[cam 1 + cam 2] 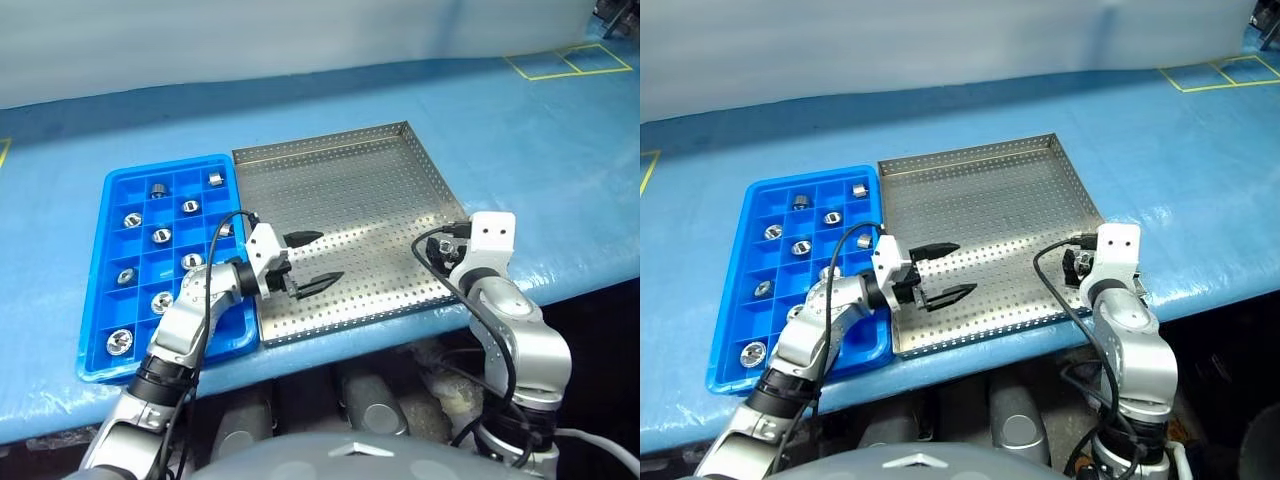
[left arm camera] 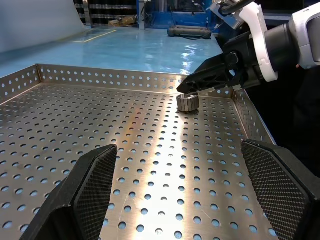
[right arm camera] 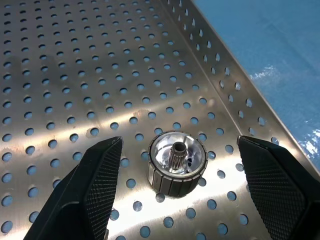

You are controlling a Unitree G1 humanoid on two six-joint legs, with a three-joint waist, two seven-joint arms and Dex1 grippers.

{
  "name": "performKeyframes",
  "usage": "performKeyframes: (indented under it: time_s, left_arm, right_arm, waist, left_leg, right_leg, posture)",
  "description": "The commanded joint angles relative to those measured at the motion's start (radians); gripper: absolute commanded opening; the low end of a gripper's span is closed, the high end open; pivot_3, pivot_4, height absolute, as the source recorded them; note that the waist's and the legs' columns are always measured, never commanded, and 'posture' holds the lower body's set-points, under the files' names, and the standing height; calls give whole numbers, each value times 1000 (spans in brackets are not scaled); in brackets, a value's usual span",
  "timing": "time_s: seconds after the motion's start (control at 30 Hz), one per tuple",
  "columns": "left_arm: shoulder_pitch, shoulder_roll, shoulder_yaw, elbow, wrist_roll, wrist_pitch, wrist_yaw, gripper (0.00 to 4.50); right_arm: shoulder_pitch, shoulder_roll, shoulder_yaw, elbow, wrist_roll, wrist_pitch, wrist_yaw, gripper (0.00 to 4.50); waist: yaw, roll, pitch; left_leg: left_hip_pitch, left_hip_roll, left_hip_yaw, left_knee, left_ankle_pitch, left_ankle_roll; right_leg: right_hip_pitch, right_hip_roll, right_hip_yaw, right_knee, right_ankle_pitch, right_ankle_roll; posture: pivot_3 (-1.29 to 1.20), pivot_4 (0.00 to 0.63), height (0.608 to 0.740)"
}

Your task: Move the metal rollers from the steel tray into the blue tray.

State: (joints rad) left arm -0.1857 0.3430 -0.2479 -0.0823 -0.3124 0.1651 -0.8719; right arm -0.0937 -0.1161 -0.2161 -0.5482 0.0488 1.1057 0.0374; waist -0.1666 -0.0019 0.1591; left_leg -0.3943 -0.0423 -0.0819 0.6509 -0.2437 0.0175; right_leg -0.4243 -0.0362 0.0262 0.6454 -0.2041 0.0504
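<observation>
One roller (image 3: pixel 177 162) left on the steel tray (image 1: pixel 330 170), and it's standing on end near the tray's right rim, close to the front corner, its dark centre hole pointing straight up. The right gripper (image 3: pixel 175 195) is right over it: both black fingers spread wide, one on each side of the roller, nothing touching it and nothing held. So the roller sits squarely in the gap, just ahead of the fingertips, and with its axis upright the pads would close on the ribbed round sides. The left gripper (image 1: pixel 312 262) hangs over the front left part of the tray, also wide open and empty, pointing across toward the roller but well apart from it. The right arm is clearly the nearer one. Over on the left, the blue tray (image 1: pixel 112 185) lies just beside the steel one, with about ten rollers (image 1: pixel 161 236) in its compartments, though a couple are half hidden behind the left arm, so I may be off.
</observation>
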Motion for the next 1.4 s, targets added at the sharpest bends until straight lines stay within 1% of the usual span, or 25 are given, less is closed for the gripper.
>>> performKeyframes:
  time_s: [0.03,0.17,0.2,0.27,0.43,0.6,0.73,0.83,0.97,1.13,1.27,1.4]
  left_arm:
    - [8,-5,9,-48,0,-19,7,4334]
    - [13,-8,11,-48,0,-23,10,4334]
    - [14,-9,11,-48,1,-25,11,4334]
    - [15,-11,12,-45,1,-28,12,4334]
    - [21,-13,20,-46,1,-36,24,4334]
    - [35,-8,71,-68,-2,-52,77,4334]
    - [70,16,159,-146,-12,-29,152,4334]
    - [138,51,223,-246,-23,-3,193,4334]
    - [248,76,294,-361,-37,15,238,4334]
    - [432,58,408,-515,-63,5,315,4334]
    - [569,45,485,-569,-54,-27,344,4334]
    - [675,19,538,-585,-54,-66,362,4334]
  right_arm:
    - [-21,-5,-14,17,18,22,7,3895]
    - [-29,-4,-12,40,27,33,6,3895]
    - [-31,-6,-9,44,23,36,1,3722]
    - [-37,-4,-10,45,25,34,-1,3293]
    - [-57,-34,33,-17,19,50,4,1704]
    - [-129,-44,109,-106,39,91,21,1693]
    - [-230,-23,232,-120,63,100,46,1693]
    - [-295,-5,339,-76,75,75,72,1693]
    - [-354,23,445,-12,93,41,114,1693]
    - [-401,52,559,26,153,22,209,1693]
    - [-412,17,670,53,174,-17,292,1693]
    - [-413,21,746,82,209,-51,364,1693]
  waist:
    - [6,0,0]
    - [21,0,0]
    - [24,0,0]
    - [28,0,0]
    - [35,0,0]
    - [35,0,0]
    - [38,0,0]
    - [52,0,0]
    - [92,0,0]
    - [142,-1,0]
    - [180,-1,0]
    - [211,-2,0]
  left_leg:
    - [0,0,0,0,0,0]
    - [0,0,1,0,0,0]
    - [0,0,1,0,0,0]
    - [0,0,2,0,0,1]
    - [0,0,2,1,0,1]
    - [0,0,3,1,0,1]
    - [0,1,3,1,0,1]
    - [0,2,3,1,0,1]
    - [-1,0,3,0,0,1]
    - [-2,0,2,0,-1,1]
    - [-2,0,0,-1,-1,1]
    - [-2,0,-3,-1,0,0]
  right_leg:
    - [0,0,0,0,0,0]
    - [0,0,1,0,1,0]
    - [0,0,1,0,1,-1]
    - [0,0,2,0,2,-2]
    - [0,0,2,0,3,-2]
    - [-1,0,3,0,4,-3]
    - [-2,1,3,1,4,-2]
    - [-2,0,3,1,5,-4]
    - [-3,0,2,0,6,-5]
    - [-4,-2,2,-2,6,-5]
    - [-3,-5,-1,-2,4,-7]
    - [-3,-4,-5,-3,-2,-10]
  posture:
    - [-185,150,740]
    - [-180,150,740]
    - [-180,150,740]
    - [-180,150,740]
    - [-171,150,740]
    - [-142,150,740]
    - [-93,150,740]
    - [-37,150,740]
    - [44,150,740]
    - [163,150,740]
    - [225,150,740]
    - [262,150,740]
